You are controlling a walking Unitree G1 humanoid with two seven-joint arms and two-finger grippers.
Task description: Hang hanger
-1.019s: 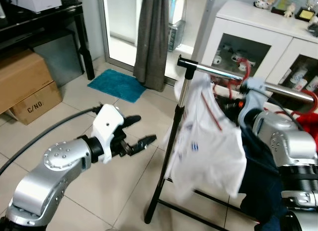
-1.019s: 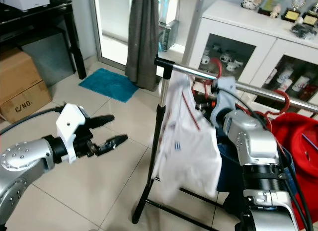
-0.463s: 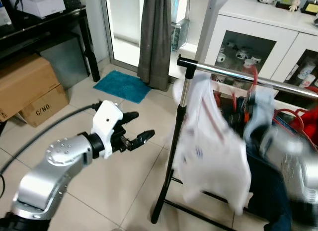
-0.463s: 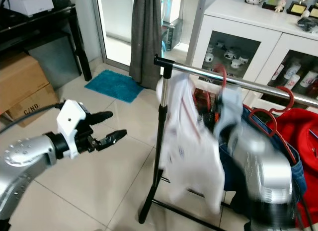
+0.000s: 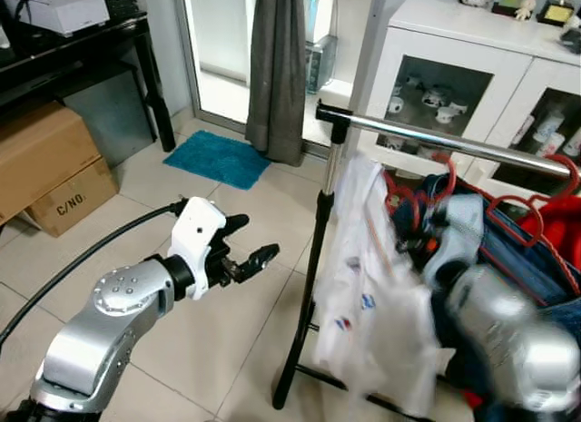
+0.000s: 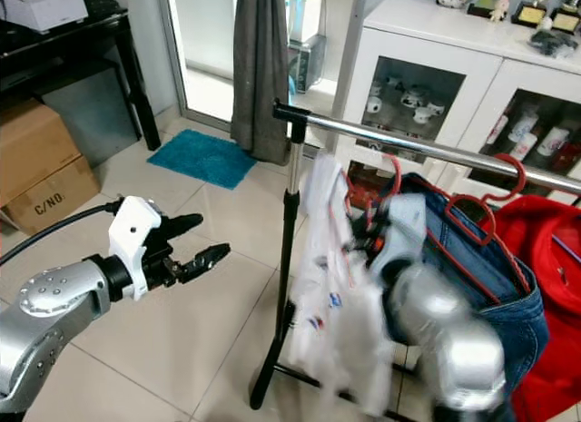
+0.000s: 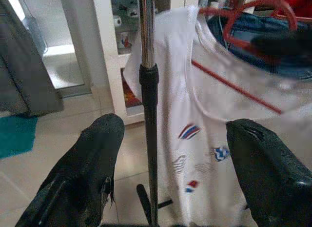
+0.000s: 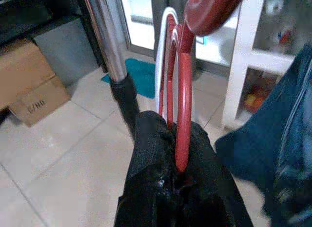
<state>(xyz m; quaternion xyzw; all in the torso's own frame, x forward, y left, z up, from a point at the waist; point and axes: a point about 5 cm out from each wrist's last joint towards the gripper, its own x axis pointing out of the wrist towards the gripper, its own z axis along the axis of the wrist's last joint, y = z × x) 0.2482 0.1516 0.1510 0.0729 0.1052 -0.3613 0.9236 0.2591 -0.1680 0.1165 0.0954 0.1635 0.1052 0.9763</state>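
Right wrist view: the right gripper (image 8: 178,180) clamps the red hanger (image 8: 183,114) at 6 o'clock below its hook. The stiff, slick plastic carries a limp white shirt (image 5: 368,286), likely to swing. The left gripper (image 5: 250,259) is spread wide.

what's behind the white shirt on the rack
Behind the white shirt hang red hangers and a pair of blue jeans. The right gripper grips the shirt's red hanger; lower parts are covered.

Cardboard box (image 5: 68,197) on the floor by the dark table: black print "C/NO." on its side face, legible in both eye views. Small coloured marks on the white shirt (image 7: 195,139), not readable as text.
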